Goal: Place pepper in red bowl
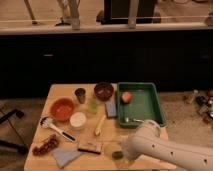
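Reaching in from 4 o'clock, the white arm [165,150] ends in the gripper [120,150] low over the table [60,90] edge at 6 o'clock; whether it is apart or clamped, I cannot tell. A dark green patch at its tip is all that shows of the pepper [117,155]. The red bowl [62,109] sits well apart at 9 o'clock, beside a white cup [77,120]. A yellow vegetable [100,125] lies at the centre, and the green tray [145,107] at 2 o'clock holds an orange fruit [126,96].
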Tool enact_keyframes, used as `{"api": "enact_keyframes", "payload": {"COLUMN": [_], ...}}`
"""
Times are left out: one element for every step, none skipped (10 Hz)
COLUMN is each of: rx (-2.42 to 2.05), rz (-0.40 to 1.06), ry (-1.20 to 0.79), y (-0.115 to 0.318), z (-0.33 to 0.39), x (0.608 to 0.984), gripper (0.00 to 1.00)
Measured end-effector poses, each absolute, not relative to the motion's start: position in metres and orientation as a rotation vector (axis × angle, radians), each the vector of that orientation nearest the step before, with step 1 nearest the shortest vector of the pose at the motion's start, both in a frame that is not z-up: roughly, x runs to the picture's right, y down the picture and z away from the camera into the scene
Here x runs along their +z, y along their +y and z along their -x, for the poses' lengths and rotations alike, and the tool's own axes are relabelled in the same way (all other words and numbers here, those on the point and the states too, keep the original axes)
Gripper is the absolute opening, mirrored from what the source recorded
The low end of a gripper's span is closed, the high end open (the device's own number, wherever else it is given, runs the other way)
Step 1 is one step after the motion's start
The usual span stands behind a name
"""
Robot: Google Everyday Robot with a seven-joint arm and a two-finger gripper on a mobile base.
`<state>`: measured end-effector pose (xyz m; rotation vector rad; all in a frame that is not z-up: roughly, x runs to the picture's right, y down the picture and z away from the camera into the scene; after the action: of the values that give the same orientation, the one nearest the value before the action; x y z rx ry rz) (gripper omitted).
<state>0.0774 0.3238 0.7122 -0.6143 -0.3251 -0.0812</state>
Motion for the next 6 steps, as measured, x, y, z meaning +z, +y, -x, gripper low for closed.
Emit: {"api": "enact_keyframes", "payload": {"rx": [-0.084, -0.086, -0.085, -0.080, -0.074, -0.062], "rz": [0.617, 0.622, 0.627, 0.635, 0.646, 0.657], "ry": [-0.326, -0.326, -0.326, -0.327, -0.326, -0.323], "y": [0.325, 0.327, 0.329, 0.332, 0.335, 0.337], "z": [-0.076, -0.076, -0.076, -0.075, -0.076, -0.078], "x": [0.713, 0.715, 0.717, 0.722, 0.727, 0.732], "gripper": [0.80, 0.80, 0.80, 0.80, 0.80, 0.80]}}
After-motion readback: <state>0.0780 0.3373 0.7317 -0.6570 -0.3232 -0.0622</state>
